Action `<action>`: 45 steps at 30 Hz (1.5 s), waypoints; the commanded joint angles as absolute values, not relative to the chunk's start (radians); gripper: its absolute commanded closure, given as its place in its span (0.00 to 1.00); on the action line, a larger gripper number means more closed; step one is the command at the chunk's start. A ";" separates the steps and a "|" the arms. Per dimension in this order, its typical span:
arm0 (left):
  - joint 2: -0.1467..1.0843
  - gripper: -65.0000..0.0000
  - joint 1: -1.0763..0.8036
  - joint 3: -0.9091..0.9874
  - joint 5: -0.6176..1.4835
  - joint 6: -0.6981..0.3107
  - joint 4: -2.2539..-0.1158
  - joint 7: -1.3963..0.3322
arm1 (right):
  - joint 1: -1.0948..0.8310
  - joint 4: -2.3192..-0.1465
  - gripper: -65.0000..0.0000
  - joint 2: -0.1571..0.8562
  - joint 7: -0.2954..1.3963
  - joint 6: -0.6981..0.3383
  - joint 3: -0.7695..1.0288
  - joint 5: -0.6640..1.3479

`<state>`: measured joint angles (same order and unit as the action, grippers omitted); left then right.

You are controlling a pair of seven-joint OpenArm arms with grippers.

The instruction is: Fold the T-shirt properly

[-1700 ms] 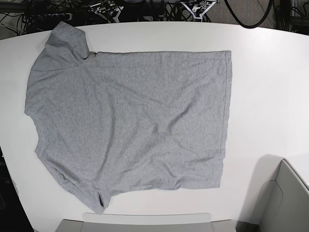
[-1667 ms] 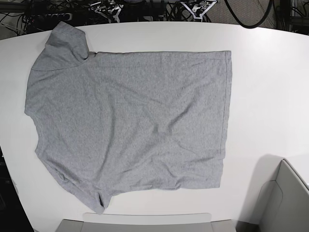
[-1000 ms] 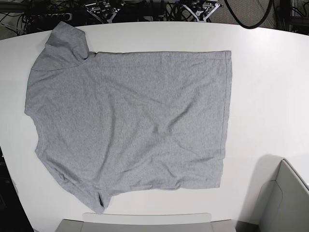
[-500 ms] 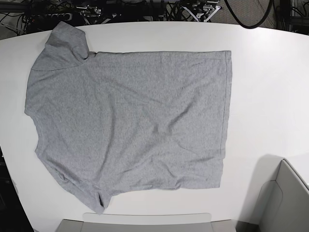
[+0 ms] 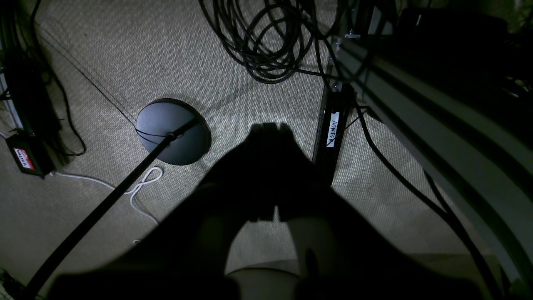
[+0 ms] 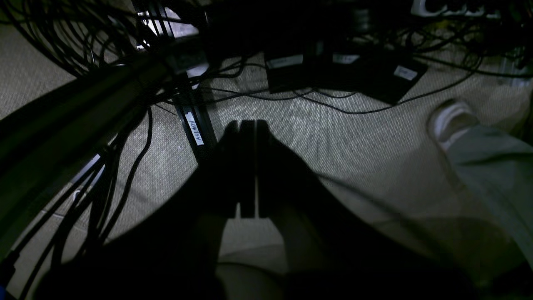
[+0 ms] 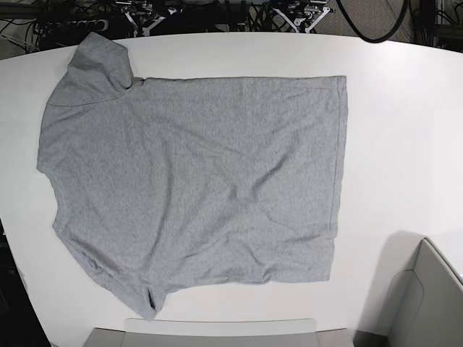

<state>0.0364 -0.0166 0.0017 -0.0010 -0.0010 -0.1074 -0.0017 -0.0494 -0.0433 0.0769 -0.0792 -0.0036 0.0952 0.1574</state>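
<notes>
The T-shirt (image 7: 192, 184) lies flat and unfolded across the table (image 7: 405, 130), plain side up (every fold is left to do). Both the left gripper (image 5: 270, 133) and the right gripper (image 6: 247, 129) are pressed together, empty, off the table over the floor.

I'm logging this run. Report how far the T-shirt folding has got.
Done: nothing folded. The T-shirt lies spread flat, plain side up, on the white table, both sleeves out.
In hand: nothing. The left tool and right tool are shut and empty, hanging over the carpet and cables beyond the table's far edge.
Left: every fold.
</notes>
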 commanded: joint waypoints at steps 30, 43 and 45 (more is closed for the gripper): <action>0.119 1.00 -0.490 0.007 -0.001 -0.002 -0.668 0.159 | -0.470 -0.461 1.00 0.133 -0.097 -0.008 -0.024 0.054; 0.122 1.00 -0.816 0.108 0.001 -0.004 -1.328 0.001 | -0.843 -1.020 1.00 0.312 -0.094 -0.002 -0.206 0.128; 0.124 1.00 -0.857 0.136 0.001 -0.004 -1.422 -0.005 | -0.878 -1.087 1.00 0.337 -0.097 -0.002 -0.205 0.163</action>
<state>0.1226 -0.8352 0.1314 0.0013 -0.0090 -1.4052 -0.0219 -0.8730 -1.0748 0.3244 -0.0765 -0.0010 -0.2085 0.1612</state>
